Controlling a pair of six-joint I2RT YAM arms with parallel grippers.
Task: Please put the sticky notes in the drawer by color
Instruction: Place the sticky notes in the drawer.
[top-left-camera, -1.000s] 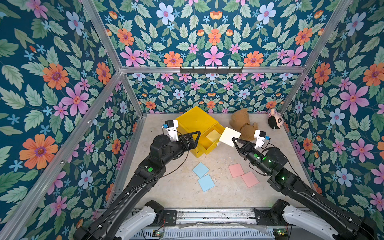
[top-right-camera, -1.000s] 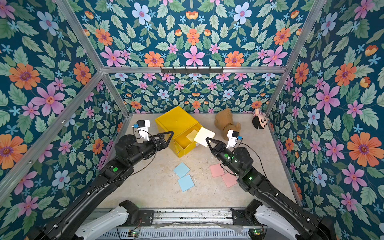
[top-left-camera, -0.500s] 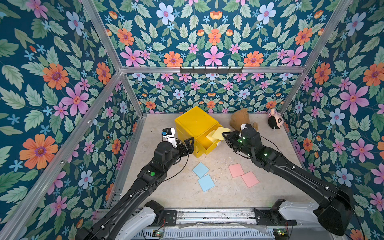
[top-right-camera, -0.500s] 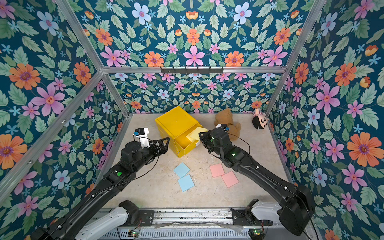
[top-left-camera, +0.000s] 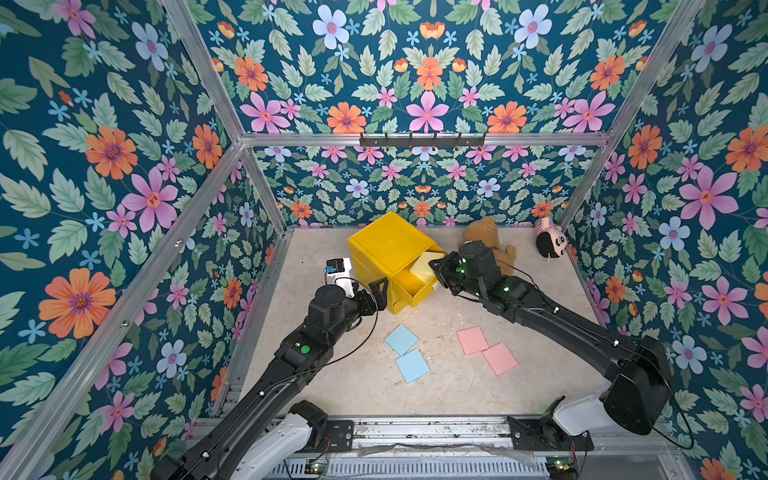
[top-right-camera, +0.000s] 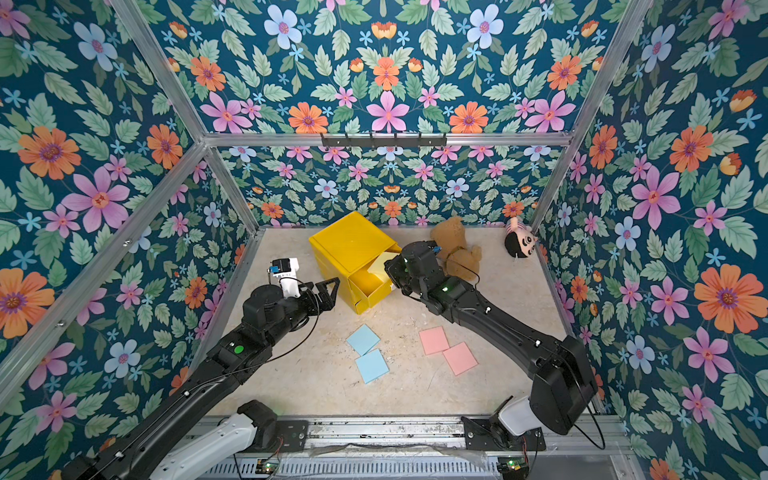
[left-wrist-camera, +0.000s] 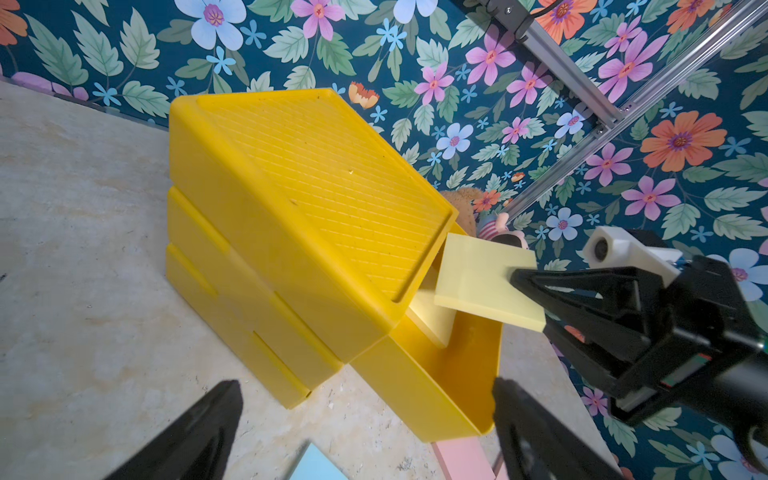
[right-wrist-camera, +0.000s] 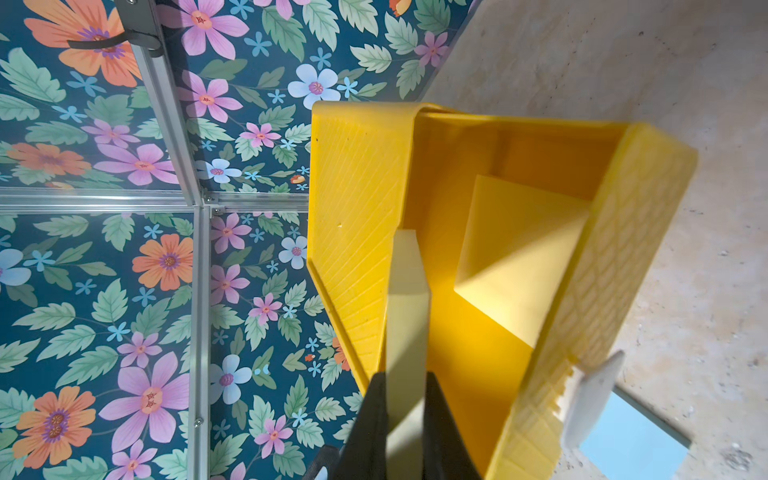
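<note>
The yellow drawer (top-left-camera: 386, 249) (top-right-camera: 349, 245) stands at the back of the table with its top tray (top-left-camera: 415, 291) (left-wrist-camera: 436, 374) pulled out. One pale yellow sticky note (right-wrist-camera: 519, 257) (left-wrist-camera: 432, 316) lies inside that tray. My right gripper (top-left-camera: 434, 266) (right-wrist-camera: 405, 378) is shut on a second yellow sticky note (top-left-camera: 424, 264) (top-right-camera: 379, 264) (left-wrist-camera: 486, 286) (right-wrist-camera: 407, 299), held roughly flat over the open tray. My left gripper (top-left-camera: 376, 293) (top-right-camera: 324, 293) (left-wrist-camera: 363, 384) is open and empty beside the cabinet's front corner. Two blue notes (top-left-camera: 401, 338) (top-left-camera: 412, 365) and two pink notes (top-left-camera: 472, 340) (top-left-camera: 500, 358) lie flat on the table.
A brown teddy bear (top-left-camera: 492, 241) lies just behind my right wrist, and a small doll (top-left-camera: 548, 243) sits in the back right corner. The tray's white tab handle (right-wrist-camera: 590, 399) sticks out at its front. Floral walls with metal posts enclose the table.
My right gripper has carried the yellow note from above the table to over the open tray, keeping its broad face up. My left gripper has drawn back slightly from the drawer.
</note>
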